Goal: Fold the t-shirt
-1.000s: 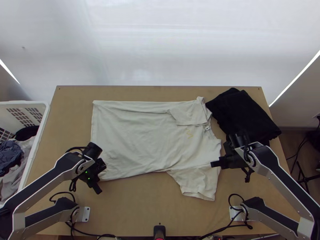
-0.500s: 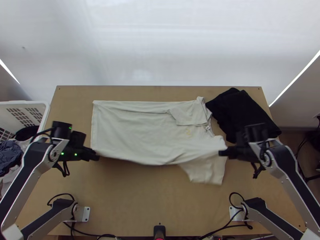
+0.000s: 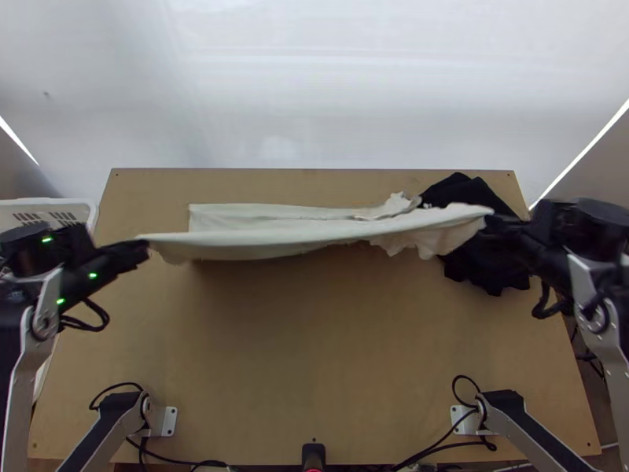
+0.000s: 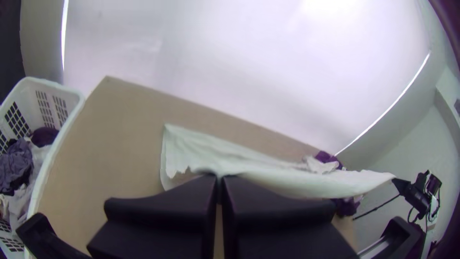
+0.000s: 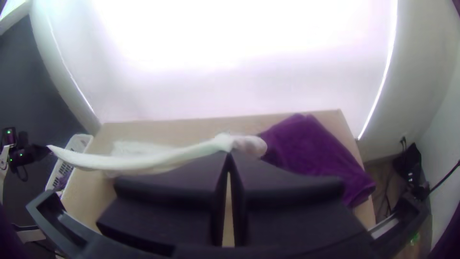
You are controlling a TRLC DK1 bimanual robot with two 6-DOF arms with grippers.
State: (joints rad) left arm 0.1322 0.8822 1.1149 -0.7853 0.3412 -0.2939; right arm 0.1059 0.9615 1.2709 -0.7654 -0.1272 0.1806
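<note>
Both claws (image 3: 143,247) — closed on t-shirt (image 3: 314,237)

We are probably standing in a robotics lab or test room: one robot arm's base (image 3: 163,421) is sitting bolted at seven o'clock and another's base (image 3: 466,421) at five on a wooden table (image 3: 314,377), while a plain white backdrop (image 3: 314,86) is spanning twelve.
</note>
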